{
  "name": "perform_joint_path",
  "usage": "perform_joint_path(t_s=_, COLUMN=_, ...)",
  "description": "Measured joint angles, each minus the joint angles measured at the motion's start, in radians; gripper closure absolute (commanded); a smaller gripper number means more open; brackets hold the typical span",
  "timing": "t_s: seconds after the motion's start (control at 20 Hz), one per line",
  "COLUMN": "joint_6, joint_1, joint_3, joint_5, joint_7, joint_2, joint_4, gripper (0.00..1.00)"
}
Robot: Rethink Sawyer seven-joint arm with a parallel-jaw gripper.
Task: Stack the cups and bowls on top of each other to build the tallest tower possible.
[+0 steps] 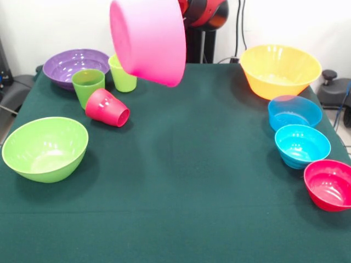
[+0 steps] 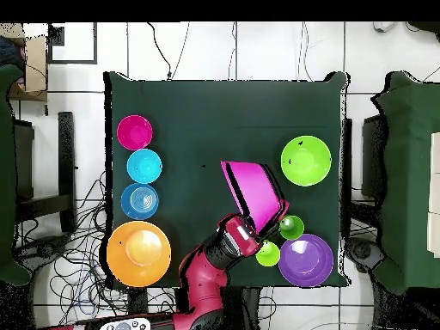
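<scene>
**One pink bowl aloft, nothing yet beneath it**

One large pink bowl (image 1: 148, 39) hangs well above the green table (image 1: 192, 192), tipped hard onto its side — its flat base faces the front camera and leans toward the picture's left, its mouth turned back toward the robot. In the overhead view the same bowl (image 2: 255, 191) projects forward from the gripper (image 2: 243, 229), so its axis runs roughly along the arm's reach rather than straight down. The gripper sits at the bowl's robot-side rim; presumably it pinches the wall there, but the bowl hides the fingers in both views and I cannot tell how they stand.

What the coming move turns on, as I judge it, is that tilt: the bowl must be turned level before it can seat on anything. No tower is started. Nearest below it in the front view are the lime-green cup (image 1: 123, 74), the green cup (image 1: 88, 86) and the red cup (image 1: 107, 108) — the red one lying on its side — with the purple bowl (image 1: 74, 66) just behind them. The lime-green bowl (image 1: 46, 148) sits nearer the camera; the orange bowl (image 1: 280, 70), blue bowl (image 1: 294, 112), turquoise bowl (image 1: 302, 145) and small red bowl (image 1: 330, 185) line the opposite edge, well apart from the gripper.
</scene>
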Motion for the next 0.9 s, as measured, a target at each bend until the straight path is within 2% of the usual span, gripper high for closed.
perform_joint_path(t_s=0.6, joint_6=-0.078, joint_1=-0.031, joint_3=0.0, joint_5=-0.004, joint_7=0.0, joint_2=0.014, joint_4=0.0, gripper=0.0)
perform_joint_path(t_s=0.9, joint_6=-0.079, joint_1=-0.049, joint_3=0.0, joint_5=-0.054, joint_7=0.0, joint_2=0.015, joint_4=0.0, gripper=0.0)
